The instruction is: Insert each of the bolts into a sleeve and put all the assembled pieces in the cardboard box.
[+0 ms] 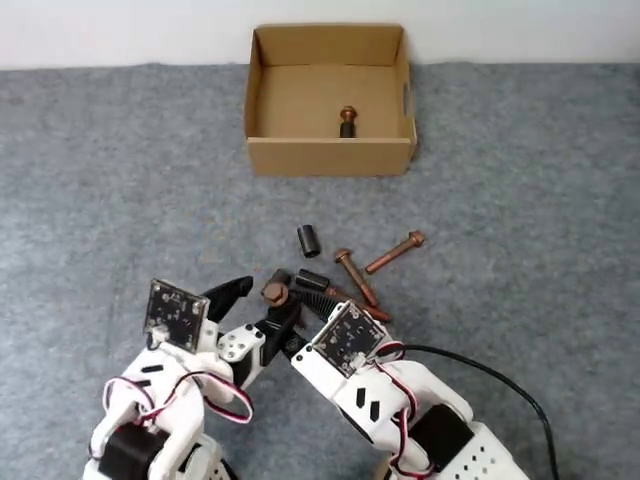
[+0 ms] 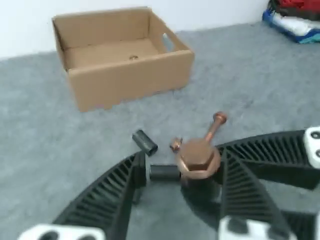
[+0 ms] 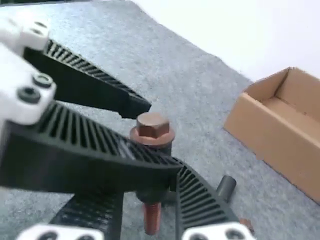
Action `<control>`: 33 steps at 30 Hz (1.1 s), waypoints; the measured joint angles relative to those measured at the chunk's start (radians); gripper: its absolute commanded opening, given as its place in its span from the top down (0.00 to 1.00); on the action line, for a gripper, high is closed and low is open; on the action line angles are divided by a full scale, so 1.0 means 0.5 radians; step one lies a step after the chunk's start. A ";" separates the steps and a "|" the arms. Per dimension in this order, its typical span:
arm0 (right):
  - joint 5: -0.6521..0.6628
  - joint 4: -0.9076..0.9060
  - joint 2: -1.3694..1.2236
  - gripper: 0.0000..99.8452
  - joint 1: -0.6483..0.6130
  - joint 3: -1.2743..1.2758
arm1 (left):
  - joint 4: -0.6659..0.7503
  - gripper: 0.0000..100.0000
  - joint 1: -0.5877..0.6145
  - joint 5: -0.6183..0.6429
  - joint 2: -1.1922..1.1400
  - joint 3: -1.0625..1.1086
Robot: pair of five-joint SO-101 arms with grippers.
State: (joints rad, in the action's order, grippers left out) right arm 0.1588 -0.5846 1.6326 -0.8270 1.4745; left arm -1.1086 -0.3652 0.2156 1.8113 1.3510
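The brown open-topped cardboard box point(image 1: 262, 100) at the far edge of the tabletop point(image 1: 100, 200) holds one black-sleeved copper bolt point(image 1: 347, 122). Toward the front edge, the right end effector point(image 3: 152, 195) clamps a copper hex-head bolt point(image 3: 151, 127) upright — the left end effector point(image 1: 272, 297) gapes around its head.

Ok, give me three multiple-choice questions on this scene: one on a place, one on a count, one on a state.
1. Where is the loose sleeve? A in the cardboard box; B on the grey carpet; C on an arm.
2. Assembled pieces in the box? A one; B two; C three.
3. The bolt nearest the arms is: A lying flat; B upright, head up; C upside down.
B, it lies short of the box; A, a single piece lies inside; B, its hex head faces up.
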 measured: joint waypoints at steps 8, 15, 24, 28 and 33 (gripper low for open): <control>-0.006 0.000 0.003 0.99 0.009 0.028 | 0.000 0.77 0.037 -0.025 -0.006 -0.285; -0.252 -0.040 0.003 0.99 0.341 0.028 | 0.000 1.00 0.098 -0.025 -0.006 -0.399; -0.494 -0.623 -0.061 0.99 0.755 -0.233 | 0.147 1.00 0.792 -0.034 -0.015 0.169; -0.512 -0.660 -0.328 0.99 0.844 -0.451 | 0.273 1.00 0.896 -0.132 -0.018 0.466; -0.512 -0.660 -0.961 0.99 0.954 -0.881 | 0.427 1.00 0.911 -0.178 -0.018 0.672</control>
State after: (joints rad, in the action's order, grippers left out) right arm -0.0974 -0.9145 1.1523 -0.3498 1.0342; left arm -0.8953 0.0905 0.1266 1.8021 1.6870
